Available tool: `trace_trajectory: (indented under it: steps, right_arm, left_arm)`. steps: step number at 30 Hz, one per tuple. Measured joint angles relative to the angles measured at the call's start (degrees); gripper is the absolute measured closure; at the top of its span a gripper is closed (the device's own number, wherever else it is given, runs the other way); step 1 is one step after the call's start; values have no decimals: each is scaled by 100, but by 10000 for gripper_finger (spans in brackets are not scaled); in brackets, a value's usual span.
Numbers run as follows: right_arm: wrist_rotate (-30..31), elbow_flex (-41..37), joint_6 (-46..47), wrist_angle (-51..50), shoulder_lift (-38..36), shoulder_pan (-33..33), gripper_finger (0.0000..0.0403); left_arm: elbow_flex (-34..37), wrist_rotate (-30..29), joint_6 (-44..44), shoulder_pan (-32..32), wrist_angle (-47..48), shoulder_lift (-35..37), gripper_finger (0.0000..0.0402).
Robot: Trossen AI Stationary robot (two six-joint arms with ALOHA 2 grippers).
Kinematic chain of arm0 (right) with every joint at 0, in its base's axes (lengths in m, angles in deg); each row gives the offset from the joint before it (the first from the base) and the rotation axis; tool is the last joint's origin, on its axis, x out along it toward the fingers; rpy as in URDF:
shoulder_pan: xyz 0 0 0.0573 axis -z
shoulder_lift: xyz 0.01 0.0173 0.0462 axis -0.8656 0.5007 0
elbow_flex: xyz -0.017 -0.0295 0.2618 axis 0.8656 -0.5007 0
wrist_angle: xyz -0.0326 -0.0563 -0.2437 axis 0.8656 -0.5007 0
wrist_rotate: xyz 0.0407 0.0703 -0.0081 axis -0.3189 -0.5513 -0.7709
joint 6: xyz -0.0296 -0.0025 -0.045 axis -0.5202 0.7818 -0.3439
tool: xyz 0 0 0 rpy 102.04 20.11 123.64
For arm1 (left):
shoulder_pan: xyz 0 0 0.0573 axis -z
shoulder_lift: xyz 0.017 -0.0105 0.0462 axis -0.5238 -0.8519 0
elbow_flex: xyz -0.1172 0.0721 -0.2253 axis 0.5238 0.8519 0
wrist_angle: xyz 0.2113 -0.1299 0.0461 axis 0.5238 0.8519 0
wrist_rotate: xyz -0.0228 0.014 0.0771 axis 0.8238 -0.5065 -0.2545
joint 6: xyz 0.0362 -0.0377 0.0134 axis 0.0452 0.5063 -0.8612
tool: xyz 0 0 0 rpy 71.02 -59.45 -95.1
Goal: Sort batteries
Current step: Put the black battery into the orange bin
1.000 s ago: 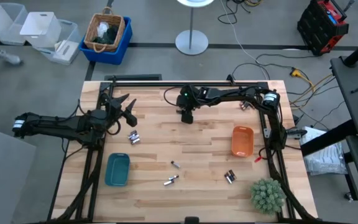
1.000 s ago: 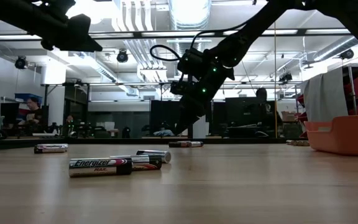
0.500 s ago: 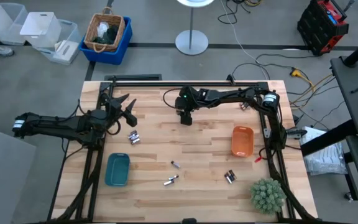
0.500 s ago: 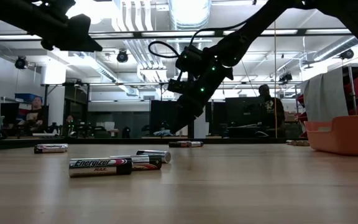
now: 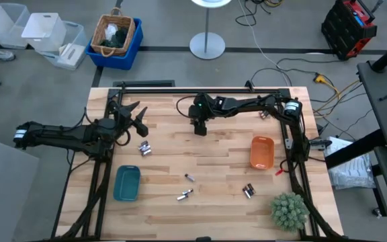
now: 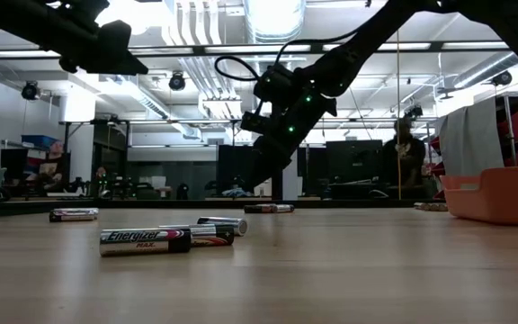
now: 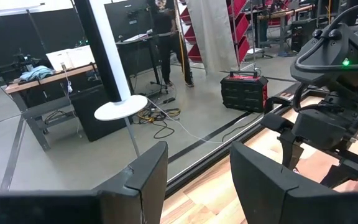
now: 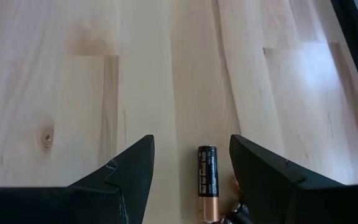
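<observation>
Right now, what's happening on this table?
A two-arm robot is sorting batteries on a wooden table. The right gripper hangs open near the far edge, straddling a single black-and-copper battery that lies flat between its fingers, not yet grasped. The left gripper waits open at the table's left side, holding nothing. Other batteries lie scattered across the wood, and none show in the teal tray or orange tray.

Robotics lab or workshop. Butcher-block table (image 5: 213, 161) on grey concrete floor, cables (image 5: 294, 67) trailing at 1 o'clock, red-black tool case (image 5: 348, 27) at 2, clear plastic bins (image 5: 46, 33) at 10. Low view: exposed ceiling ducts (image 6: 209, 36), strip lights, workbenches, a person (image 6: 405, 157) far behind.
</observation>
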Motion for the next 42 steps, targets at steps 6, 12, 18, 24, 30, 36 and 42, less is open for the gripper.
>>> trace_trajectory:
  steps: [6, 12, 18, 24, 30, 36, 42]
  right_arm:
    - [0, -80, -129, 29, 0, -35, 200]
    - [-2, -117, -191, 176, 16, -43, 200]
    - [69, -136, -160, 393, 195, -50, 200]
    - [162, -132, -133, 463, 224, -46, 200]
    - [166, -132, -189, 500, 289, -46, 200]
    - [295, -132, -238, 481, 431, -47, 200]
    - [444, -132, -278, 478, 437, -46, 200]
  left_arm:
    - [0, 0, 0, 1, -2, 0, 247]
    - [0, 0, 2, 1, -2, 0, 247]
    - [0, 2, 2, 2, -4, 0, 247]
    - [0, 2, 2, 1, -5, 2, 247]
    - [0, 2, 0, 2, -5, 0, 247]
    - [0, 2, 0, 1, -4, -4, 247]
    - [0, 2, -2, 2, -7, -4, 247]
